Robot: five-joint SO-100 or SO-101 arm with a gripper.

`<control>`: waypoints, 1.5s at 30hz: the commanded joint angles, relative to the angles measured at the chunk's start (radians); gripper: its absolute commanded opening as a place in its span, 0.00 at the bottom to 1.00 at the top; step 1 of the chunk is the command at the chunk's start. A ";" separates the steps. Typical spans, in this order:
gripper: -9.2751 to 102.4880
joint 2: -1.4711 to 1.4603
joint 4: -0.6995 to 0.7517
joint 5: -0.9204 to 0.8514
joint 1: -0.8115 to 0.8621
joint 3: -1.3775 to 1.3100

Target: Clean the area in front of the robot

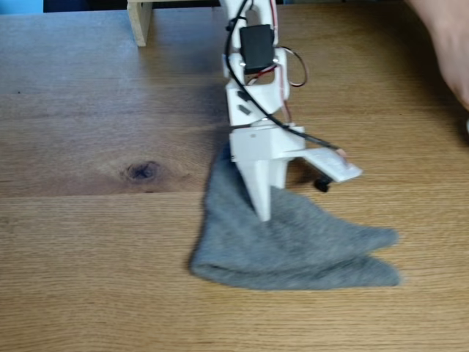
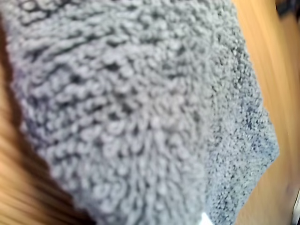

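In the fixed view the white robot arm [image 1: 253, 95], with black servo blocks and red and black wires, reaches down over the oak-grain tabletop [image 1: 88, 257]. Its gripper [image 1: 310, 195] is closed. One tapered finger [image 1: 261, 194] points straight down and presses its tip into a folded grey terry cloth [image 1: 293, 246]. The other finger [image 1: 333, 163] points down beside it. The cloth is held between them. In the wrist view the grey cloth [image 2: 131, 108] fills most of the picture, close and blurred, with bare wood [image 2: 276, 70] at the right.
In the fixed view a dark oval knot [image 1: 143, 171] marks the wood left of the cloth. A pale wooden post [image 1: 141, 22] stands at the back left. A person's hand [image 1: 447, 44] enters at the top right corner.
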 commanded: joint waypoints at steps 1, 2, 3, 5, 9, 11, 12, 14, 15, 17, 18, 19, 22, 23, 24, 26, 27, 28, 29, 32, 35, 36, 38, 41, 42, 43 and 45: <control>0.08 0.060 0.187 0.026 0.227 0.034; 0.08 0.092 0.241 0.048 0.241 0.064; 0.08 0.130 0.299 0.064 0.245 0.103; 0.08 0.222 0.371 0.094 0.232 0.202; 0.08 0.437 0.385 0.140 0.118 0.462; 0.08 0.546 0.336 0.164 0.031 0.600; 0.08 0.595 0.308 0.176 -0.017 0.664; 0.08 0.678 0.238 0.187 -0.110 0.775; 0.08 0.712 0.190 0.187 -0.155 0.827; 0.08 0.764 0.098 0.183 -0.233 0.907; 0.08 0.782 0.051 0.181 -0.268 0.937; 0.08 0.790 -0.002 0.178 -0.296 0.954; 0.08 0.762 -0.163 0.147 -0.336 0.959; 0.08 0.736 -0.222 0.121 -0.336 0.948; 0.08 0.704 -0.278 0.097 -0.327 0.933; 0.08 0.626 -0.353 0.046 -0.291 0.882; 0.08 0.583 -0.374 0.025 -0.265 0.848; 0.09 0.538 -0.377 0.005 -0.241 0.805; 0.09 0.497 -0.354 -0.008 -0.213 0.761; 0.09 0.364 -0.232 -0.034 -0.129 0.607; 0.09 0.247 -0.130 -0.077 -0.046 0.471; 0.09 0.216 -0.115 -0.094 -0.018 0.437; 0.08 0.163 -0.095 -0.118 0.034 0.371; 0.08 0.101 -0.075 -0.144 0.107 0.285; 0.08 0.087 -0.067 -0.152 0.130 0.262; 0.08 0.075 -0.060 -0.153 0.153 0.241; 0.08 0.063 -0.025 -0.161 0.198 0.206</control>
